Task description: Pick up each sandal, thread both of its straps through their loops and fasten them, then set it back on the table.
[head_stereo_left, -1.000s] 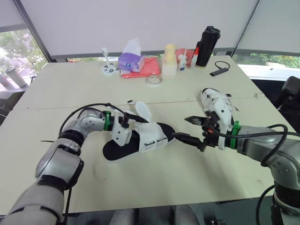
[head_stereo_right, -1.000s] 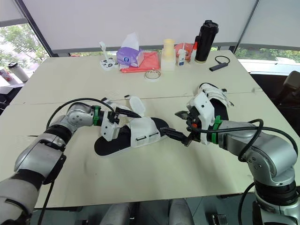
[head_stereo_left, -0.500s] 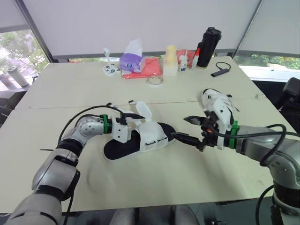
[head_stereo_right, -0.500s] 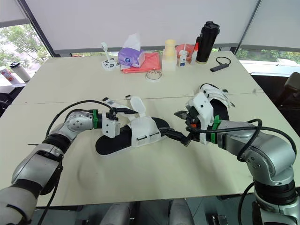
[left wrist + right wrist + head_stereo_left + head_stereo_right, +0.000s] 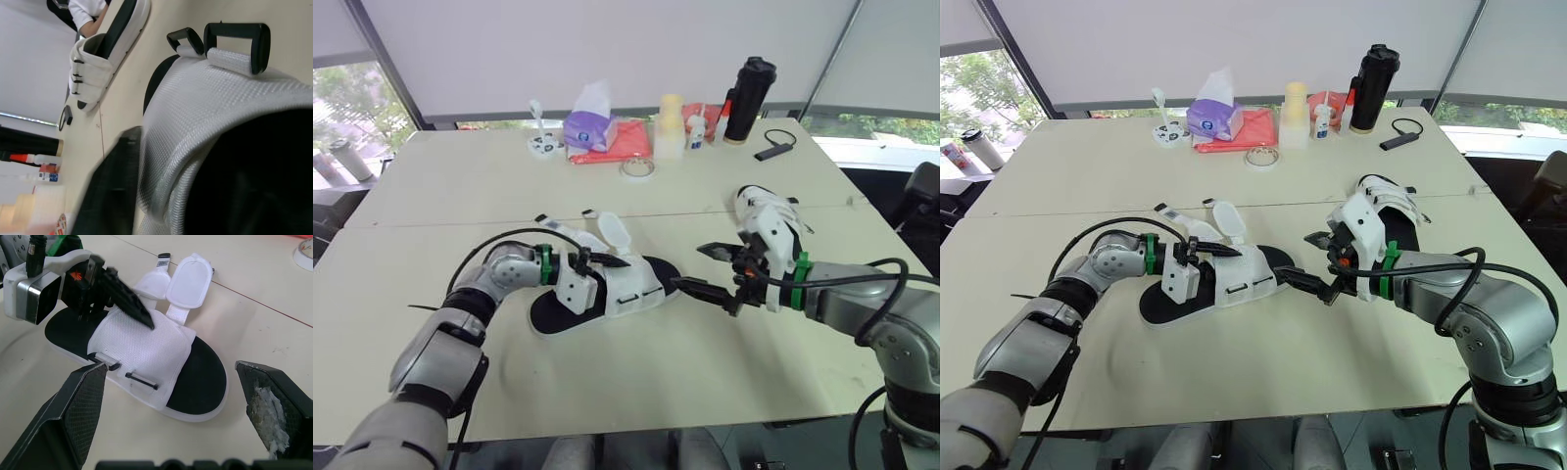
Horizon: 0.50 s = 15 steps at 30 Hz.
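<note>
A sandal (image 5: 607,289) with a black sole and a white mesh upper lies mid-table. Its two strap ends (image 5: 612,233) stand up loose behind the upper. My left gripper (image 5: 605,260) lies across the upper. In the left wrist view the mesh (image 5: 195,98) sits between a dark finger on each side, and two black loops (image 5: 237,36) show at its edge. My right gripper (image 5: 703,269) hovers wide open just right of the sandal's toe, holding nothing. A second white sandal (image 5: 769,220) lies behind my right arm.
At the table's far side stand a purple tissue box (image 5: 587,122), a red cloth (image 5: 626,142), a tape roll (image 5: 634,168), a pale bottle (image 5: 669,127) and a black flask (image 5: 749,98). A small black device (image 5: 771,149) lies nearby. The near edge (image 5: 656,426) is close.
My left gripper has shifted only slightly right and down, beside the loose straps at the mesh upper. The sandal and my right gripper have barely moved.
</note>
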Motion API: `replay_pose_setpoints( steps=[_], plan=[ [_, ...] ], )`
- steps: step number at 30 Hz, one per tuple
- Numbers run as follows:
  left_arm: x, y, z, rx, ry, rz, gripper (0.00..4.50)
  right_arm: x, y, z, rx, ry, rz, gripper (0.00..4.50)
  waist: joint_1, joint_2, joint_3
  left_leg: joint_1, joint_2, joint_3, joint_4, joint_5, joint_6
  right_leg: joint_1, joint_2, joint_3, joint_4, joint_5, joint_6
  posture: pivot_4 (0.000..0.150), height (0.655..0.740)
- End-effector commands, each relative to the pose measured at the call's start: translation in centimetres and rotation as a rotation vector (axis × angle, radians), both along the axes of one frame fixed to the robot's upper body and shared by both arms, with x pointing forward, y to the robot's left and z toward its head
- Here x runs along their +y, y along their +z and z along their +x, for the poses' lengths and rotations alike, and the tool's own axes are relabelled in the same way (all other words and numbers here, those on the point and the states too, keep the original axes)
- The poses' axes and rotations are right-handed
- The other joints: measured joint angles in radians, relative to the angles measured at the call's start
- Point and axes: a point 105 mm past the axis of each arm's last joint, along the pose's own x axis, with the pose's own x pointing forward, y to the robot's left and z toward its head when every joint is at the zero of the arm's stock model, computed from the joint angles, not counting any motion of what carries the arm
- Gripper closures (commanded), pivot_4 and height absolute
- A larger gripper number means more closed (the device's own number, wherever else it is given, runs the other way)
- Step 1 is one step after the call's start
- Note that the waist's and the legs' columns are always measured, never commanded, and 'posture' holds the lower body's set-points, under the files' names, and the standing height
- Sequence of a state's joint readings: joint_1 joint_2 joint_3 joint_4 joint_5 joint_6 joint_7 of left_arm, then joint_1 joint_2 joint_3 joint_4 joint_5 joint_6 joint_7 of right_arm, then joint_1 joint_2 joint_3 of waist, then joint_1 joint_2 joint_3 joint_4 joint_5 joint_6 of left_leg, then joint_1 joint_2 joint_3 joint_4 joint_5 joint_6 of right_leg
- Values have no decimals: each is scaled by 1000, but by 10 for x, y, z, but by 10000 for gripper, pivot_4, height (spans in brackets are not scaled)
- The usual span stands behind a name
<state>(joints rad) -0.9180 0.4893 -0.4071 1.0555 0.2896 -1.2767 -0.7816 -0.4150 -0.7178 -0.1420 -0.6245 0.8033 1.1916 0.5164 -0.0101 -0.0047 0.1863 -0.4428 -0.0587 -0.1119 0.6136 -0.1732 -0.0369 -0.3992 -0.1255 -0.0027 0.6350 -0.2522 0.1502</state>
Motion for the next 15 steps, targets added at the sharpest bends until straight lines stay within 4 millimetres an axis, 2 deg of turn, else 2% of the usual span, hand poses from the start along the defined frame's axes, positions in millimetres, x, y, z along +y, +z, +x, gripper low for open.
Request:
replay_pose_setpoints(
  steps=[1,4,9,15],
  plan=[
    [0,9,3,-39,-4,-1,44397,3,11,-3,-59,17,10,0,-1,0,0,0,0,0,0,0,0,0,0,0,0,0,0,1500,7296],
    [0,11,5,-57,-5,9,44765,3,11,-3,-60,16,9,0,-1,0,0,0,0,0,0,0,0,0,0,0,0,0,0,1500,7296],
    [1,29,6,-177,-60,53,44765,4,11,-3,-65,17,6,0,0,0,0,0,0,0,0,0,0,0,0,0,0,0,0,1500,7296],
    [-4,37,-4,-213,-156,20,44765,4,11,-3,-73,19,-2,0,0,0,0,0,0,0,0,0,0,0,0,0,0,0,0,1500,7296]
  ],
)
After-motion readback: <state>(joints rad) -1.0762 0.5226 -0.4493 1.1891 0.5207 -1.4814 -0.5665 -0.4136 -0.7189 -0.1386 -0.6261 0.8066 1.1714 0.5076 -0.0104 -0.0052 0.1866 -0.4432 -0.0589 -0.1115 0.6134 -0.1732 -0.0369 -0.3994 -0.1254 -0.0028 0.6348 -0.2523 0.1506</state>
